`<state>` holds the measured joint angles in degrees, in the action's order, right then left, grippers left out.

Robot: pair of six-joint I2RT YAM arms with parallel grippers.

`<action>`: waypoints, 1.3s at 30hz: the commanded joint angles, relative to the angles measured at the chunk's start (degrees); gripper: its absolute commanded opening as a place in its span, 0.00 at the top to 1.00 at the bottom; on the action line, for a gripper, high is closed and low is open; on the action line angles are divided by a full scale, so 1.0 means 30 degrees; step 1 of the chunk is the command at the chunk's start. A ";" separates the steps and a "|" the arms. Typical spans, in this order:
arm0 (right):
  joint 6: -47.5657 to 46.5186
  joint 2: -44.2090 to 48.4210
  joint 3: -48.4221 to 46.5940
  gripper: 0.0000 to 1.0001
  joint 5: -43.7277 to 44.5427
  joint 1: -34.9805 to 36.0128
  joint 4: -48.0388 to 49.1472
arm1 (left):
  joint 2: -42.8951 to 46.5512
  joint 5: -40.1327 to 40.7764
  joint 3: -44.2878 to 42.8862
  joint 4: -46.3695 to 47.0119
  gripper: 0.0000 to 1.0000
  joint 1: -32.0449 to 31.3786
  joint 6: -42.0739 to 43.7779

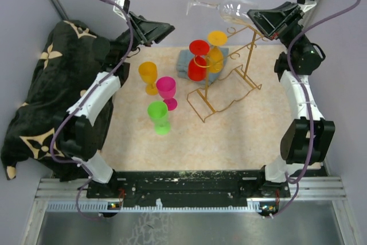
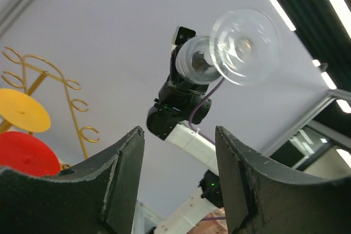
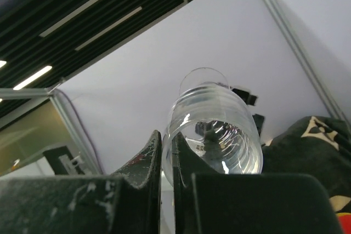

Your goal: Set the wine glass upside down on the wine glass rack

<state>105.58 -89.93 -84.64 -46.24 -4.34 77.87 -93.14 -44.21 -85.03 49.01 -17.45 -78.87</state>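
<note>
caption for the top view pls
Right hand holds the clear glass sideways near the rack, where a red glass and yellow glass hang inverted; three more stand on the table.

One clear wine glass (image 1: 231, 8), five coloured glasses (image 1: 166, 87) — one rack (image 1: 247, 64) — one blanket (image 1: 40, 84).

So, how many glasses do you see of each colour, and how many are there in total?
clear glass: 1
red glass: 1
orange glasses: 2
pink glass: 1
green glass: 1
Total: 6
</note>
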 commanded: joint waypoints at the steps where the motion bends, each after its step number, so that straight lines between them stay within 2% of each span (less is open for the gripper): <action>1: 0.2016 -0.0309 -0.0801 1.00 0.0033 0.0968 0.4548 | -0.2548 0.0133 -0.0903 0.9135 0.40 0.0112 -0.8059; 8: 0.2737 -0.1245 -0.0951 1.00 0.0106 0.2363 0.6258 | -0.4314 0.1793 -0.1940 1.3133 0.40 -0.0827 -1.1528; 14: 0.2884 -0.2100 -0.1211 1.00 0.0131 0.2842 0.6585 | -0.4540 0.3380 -0.1854 1.6124 0.41 -0.1209 -1.3624; 24: 0.3094 -0.2647 -0.1814 1.00 0.0192 0.3123 0.6730 | -0.3415 0.3698 -0.0603 1.6224 0.45 -0.1763 -1.4079; 28: 0.3207 -0.2664 -0.1747 1.00 0.0153 0.3384 0.6883 | -0.3405 0.4008 -0.0586 1.6352 0.57 -0.1817 -1.4217; 35: 0.3077 -0.2303 -0.1057 1.00 -0.0043 0.3670 0.6994 | -0.3489 0.4162 -0.0984 1.6284 0.59 -0.1816 -1.4275; 39: 0.2958 -0.1965 -0.0552 1.00 -0.0083 0.3673 0.6994 | -0.3465 0.4252 -0.0896 1.6296 0.71 -0.1801 -1.4305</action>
<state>114.67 -98.70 -86.61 -48.38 6.17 85.95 -105.43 -32.67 -87.05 88.12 -22.74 -117.95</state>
